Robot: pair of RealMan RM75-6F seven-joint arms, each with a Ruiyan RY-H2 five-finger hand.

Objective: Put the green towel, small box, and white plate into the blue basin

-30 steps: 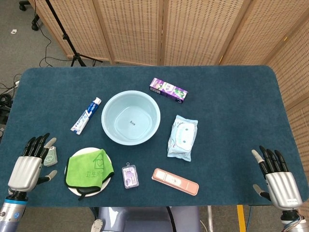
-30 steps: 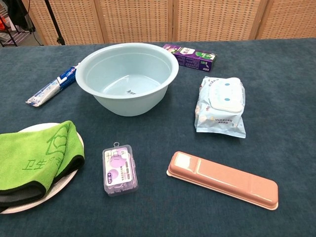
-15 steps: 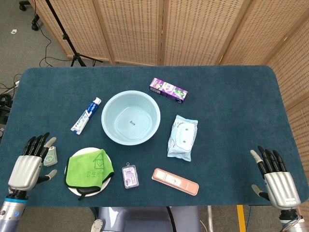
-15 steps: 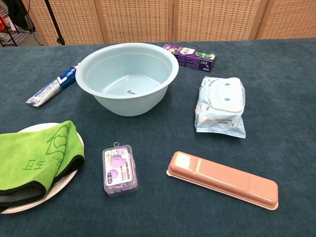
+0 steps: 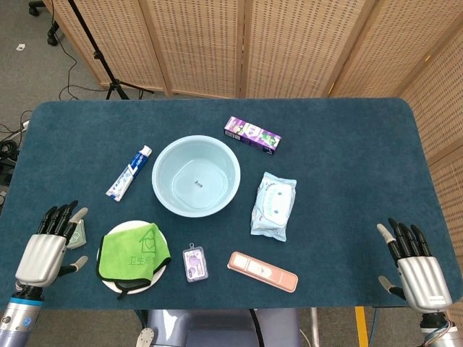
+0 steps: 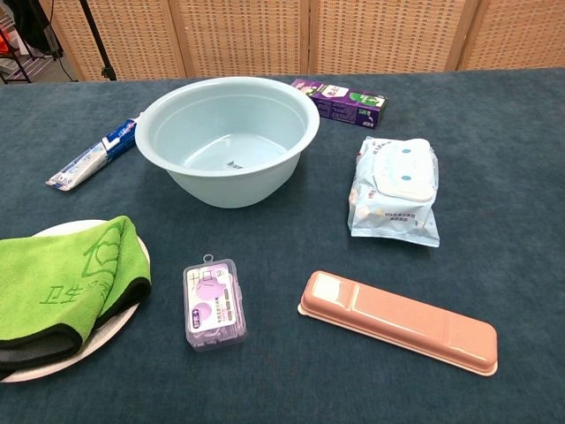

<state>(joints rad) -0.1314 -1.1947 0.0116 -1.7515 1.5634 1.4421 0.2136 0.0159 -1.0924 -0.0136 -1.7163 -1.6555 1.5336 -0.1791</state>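
Wicker screens are standing behind a dark teal table (image 5: 347,144), and the blue basin (image 5: 196,176) is sitting empty near its middle, so nothing of the task looks done yet. Taking the basin as the landmark: the green towel (image 5: 133,251) is lying folded on the white plate (image 5: 122,283) toward the robot and to the basin's left, the small box (image 5: 195,262) is lying flat just right of the plate, directly on the near side of the basin, and a toothpaste tube (image 5: 129,173) is lying beside the basin's left rim. A wipes pack (image 5: 273,205) is lying to the basin's right, a purple carton (image 5: 252,134) beyond it, and a pink case (image 5: 262,271) on the near side, right of the box. The sensible opening, as I judge it, is lifting the towel first, since it is covering the plate; pinching its raised folded edge rather than pressing flat should be keeping the plate from sliding or tipping. The left hand (image 5: 45,249) is hovering at the near table edge left of the plate, fingers spread and holding nothing, close beside a small grey-green item (image 5: 75,235) whose contact I cannot tell. The right hand (image 5: 415,267) is waiting far right of the basin, fingers apart, empty.
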